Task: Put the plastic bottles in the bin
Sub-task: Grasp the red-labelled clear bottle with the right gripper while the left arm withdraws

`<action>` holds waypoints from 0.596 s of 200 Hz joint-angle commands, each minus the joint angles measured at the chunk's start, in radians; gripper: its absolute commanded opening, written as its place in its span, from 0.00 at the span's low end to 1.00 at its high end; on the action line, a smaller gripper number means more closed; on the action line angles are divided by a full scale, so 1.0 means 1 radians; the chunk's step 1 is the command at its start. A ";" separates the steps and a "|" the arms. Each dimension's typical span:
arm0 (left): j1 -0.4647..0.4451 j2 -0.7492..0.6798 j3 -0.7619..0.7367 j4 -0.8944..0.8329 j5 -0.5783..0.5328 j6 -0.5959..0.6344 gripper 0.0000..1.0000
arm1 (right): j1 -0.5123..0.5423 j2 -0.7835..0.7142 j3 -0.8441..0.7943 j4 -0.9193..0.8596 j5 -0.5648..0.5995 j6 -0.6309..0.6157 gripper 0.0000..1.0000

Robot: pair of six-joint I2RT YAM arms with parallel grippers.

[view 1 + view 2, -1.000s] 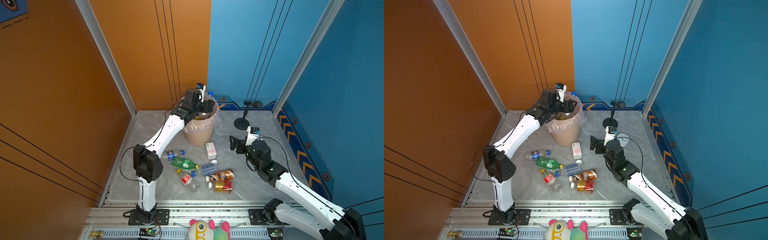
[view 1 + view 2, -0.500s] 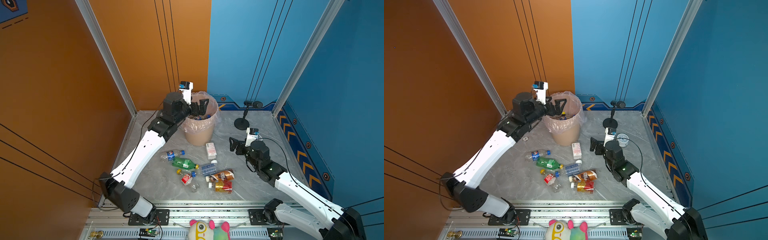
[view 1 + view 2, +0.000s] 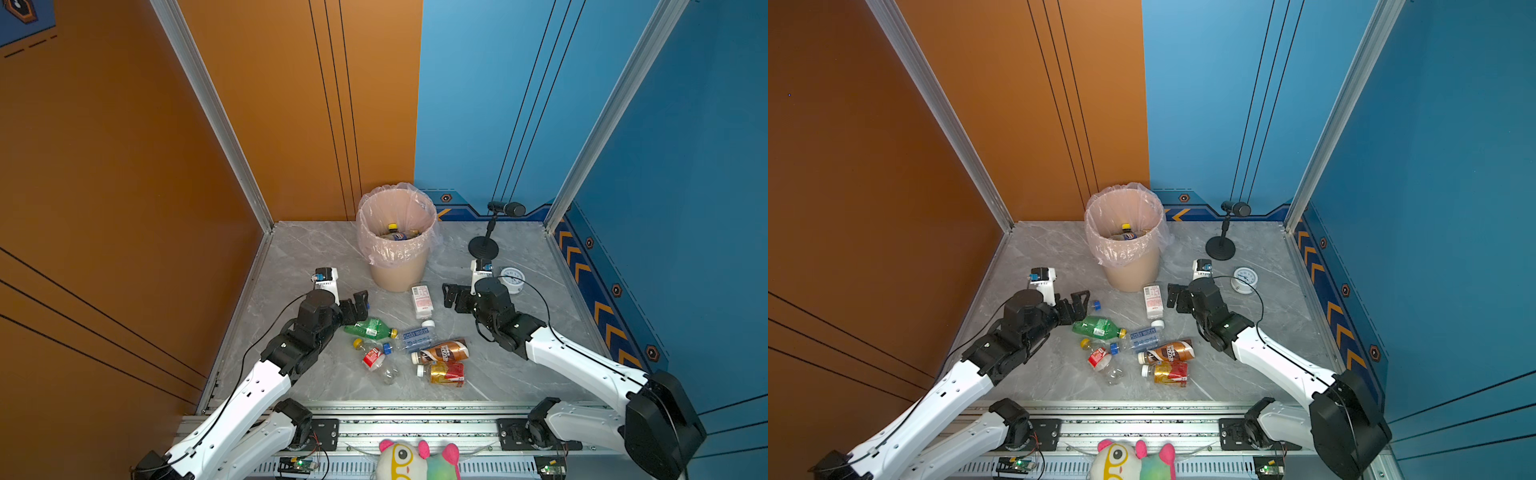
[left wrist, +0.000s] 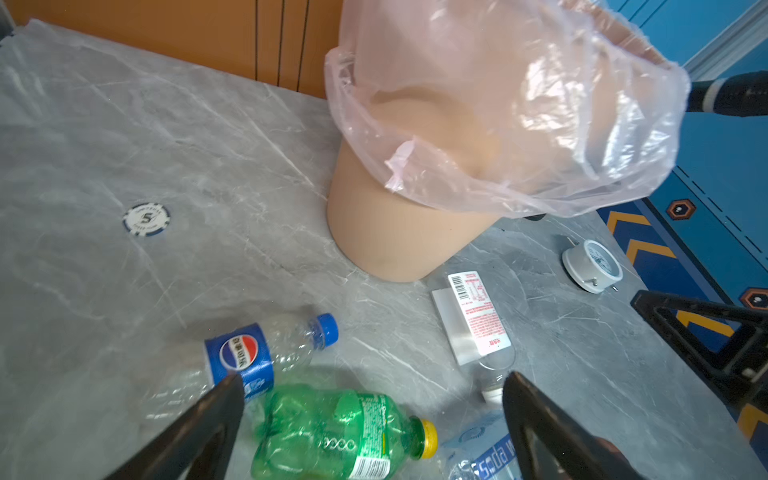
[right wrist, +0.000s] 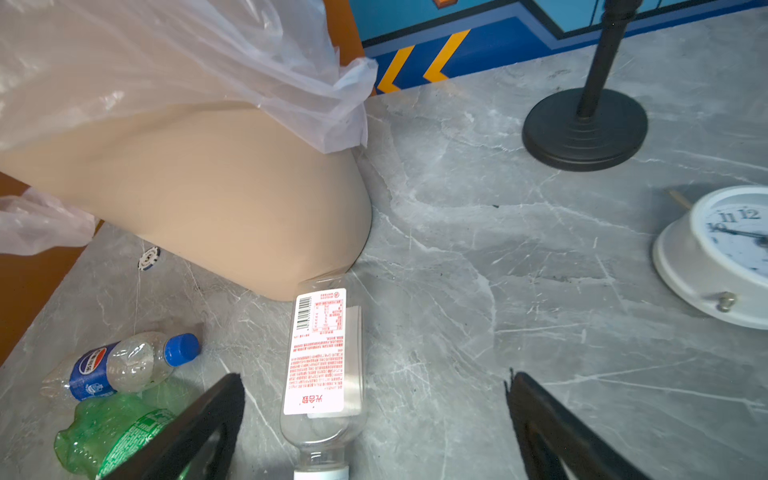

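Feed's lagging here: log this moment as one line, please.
left claw: open, empty, near green bottle | right claw: open, empty, near red-print clear bottle | bin: yellow-capped bottle inside

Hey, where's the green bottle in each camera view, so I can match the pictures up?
In a top view: green bottle lies on its side just beyond the left gripper, nearer than the bin.
In a top view: green bottle, same spot by the left gripper.
Left wrist: green bottle seen between the open jaws, beside the blue-label bottle.
Right wrist: green bottle partly behind one jaw, beside the blue-label bottle.
Shared landmark: the bin.
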 commanded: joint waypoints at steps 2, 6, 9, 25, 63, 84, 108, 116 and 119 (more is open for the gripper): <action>0.020 -0.029 0.009 -0.015 -0.045 -0.044 0.98 | 0.026 0.063 0.071 -0.021 -0.018 0.035 1.00; 0.023 -0.027 0.008 -0.013 -0.041 -0.043 0.98 | 0.032 0.076 0.081 -0.030 -0.013 0.034 1.00; 0.023 -0.023 0.007 -0.013 -0.041 -0.041 0.98 | 0.035 0.083 0.087 -0.035 -0.009 0.031 1.00; 0.031 -0.012 0.004 -0.025 -0.042 -0.046 0.98 | 0.057 0.135 0.116 -0.056 0.009 0.037 1.00; 0.054 -0.028 -0.011 -0.043 -0.043 -0.060 0.98 | 0.088 0.286 0.212 -0.101 0.029 0.053 1.00; 0.077 -0.062 -0.012 -0.073 -0.040 -0.075 0.98 | 0.122 0.377 0.273 -0.131 0.048 0.064 1.00; 0.100 -0.104 -0.028 -0.096 -0.040 -0.072 0.98 | 0.136 0.464 0.330 -0.163 0.056 0.057 1.00; 0.109 -0.116 -0.031 -0.107 -0.043 -0.077 0.98 | 0.139 0.490 0.344 -0.165 0.058 0.058 1.00; 0.114 -0.121 -0.032 -0.112 -0.043 -0.079 0.98 | 0.140 0.498 0.349 -0.167 0.060 0.059 1.00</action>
